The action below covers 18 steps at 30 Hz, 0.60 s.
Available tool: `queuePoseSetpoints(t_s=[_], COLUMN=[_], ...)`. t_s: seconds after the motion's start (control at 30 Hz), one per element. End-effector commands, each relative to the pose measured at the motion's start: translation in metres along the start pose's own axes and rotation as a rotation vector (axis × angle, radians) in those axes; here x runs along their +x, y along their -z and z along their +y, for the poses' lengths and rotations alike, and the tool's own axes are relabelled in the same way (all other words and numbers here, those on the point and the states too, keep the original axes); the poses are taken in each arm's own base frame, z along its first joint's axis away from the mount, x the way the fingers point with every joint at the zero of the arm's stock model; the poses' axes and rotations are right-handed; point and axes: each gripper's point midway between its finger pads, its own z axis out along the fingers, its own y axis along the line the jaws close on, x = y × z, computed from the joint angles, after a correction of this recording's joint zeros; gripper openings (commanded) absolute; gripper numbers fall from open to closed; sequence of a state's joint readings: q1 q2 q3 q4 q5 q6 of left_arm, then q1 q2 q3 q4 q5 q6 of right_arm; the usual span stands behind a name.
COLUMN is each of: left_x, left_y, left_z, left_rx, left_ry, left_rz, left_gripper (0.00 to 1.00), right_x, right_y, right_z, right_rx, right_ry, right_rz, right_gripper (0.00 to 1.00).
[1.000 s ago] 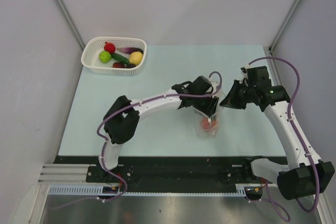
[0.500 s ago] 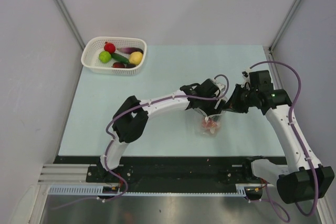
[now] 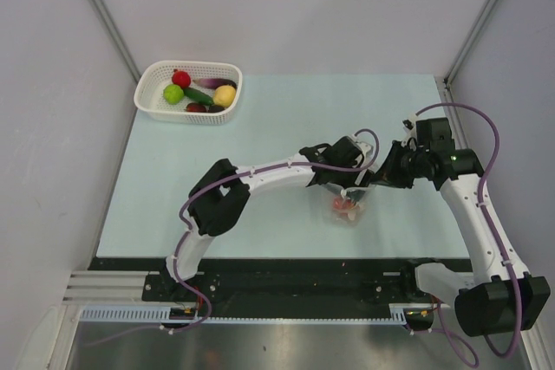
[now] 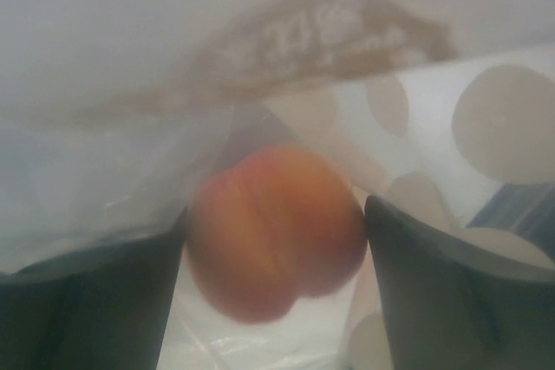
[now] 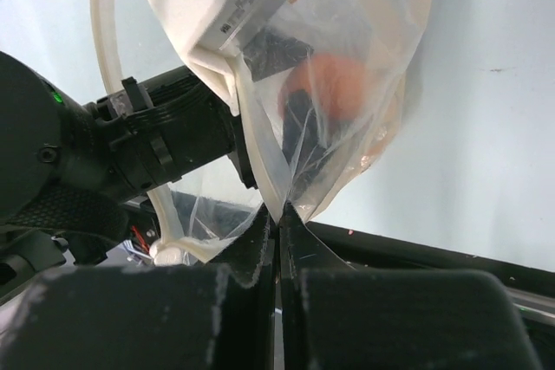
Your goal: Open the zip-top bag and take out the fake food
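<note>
The clear zip-top bag [image 3: 354,214] hangs open over the table, right of centre. My right gripper [image 3: 380,178] is shut on its rim, and the right wrist view shows the jaws [image 5: 279,214] pinching the plastic [image 5: 373,32]. My left gripper [image 3: 351,190] reaches down inside the bag. In the left wrist view an orange-red toy fruit [image 4: 277,231] sits between the open fingers [image 4: 87,301]. The same fruit shows through the plastic in the right wrist view [image 5: 342,84]. A further reddish piece seems to lie at the bag's bottom [image 3: 340,205].
A white mesh basket [image 3: 144,93] at the far left corner holds red [image 3: 180,78], lime green [image 3: 173,94], yellow [image 3: 225,95], dark green and dark purple toy pieces. The table's near edge and black rail lie just below the bag.
My left gripper has pushed farther down into the bag. My right gripper has barely moved, and the bag looks much the same.
</note>
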<state>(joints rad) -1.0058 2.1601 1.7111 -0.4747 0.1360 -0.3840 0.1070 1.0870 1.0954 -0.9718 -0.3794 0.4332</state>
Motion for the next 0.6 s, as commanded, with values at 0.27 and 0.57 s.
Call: queuePoseSetpoints(t_s=[0.27,0.57], left_x=[0.034,-0.03], left_y=[0.001,0.064], left_z=[0.026,-0.015], left_rx=[-0.092,0.015], left_ry=[-0.032,-0.095], left_rz=[0.097,-0.068], left_gripper=[0.79,0.2], right_x=[0.002,-0.005], right_y=[0.004,0.007], right_z=[-0.002,0.0], right_rx=[-0.02,-0.023], right_ry=[0.019,0.052], right_rz=[-0.01,-0.051], right_gripper=[0.0,0.0])
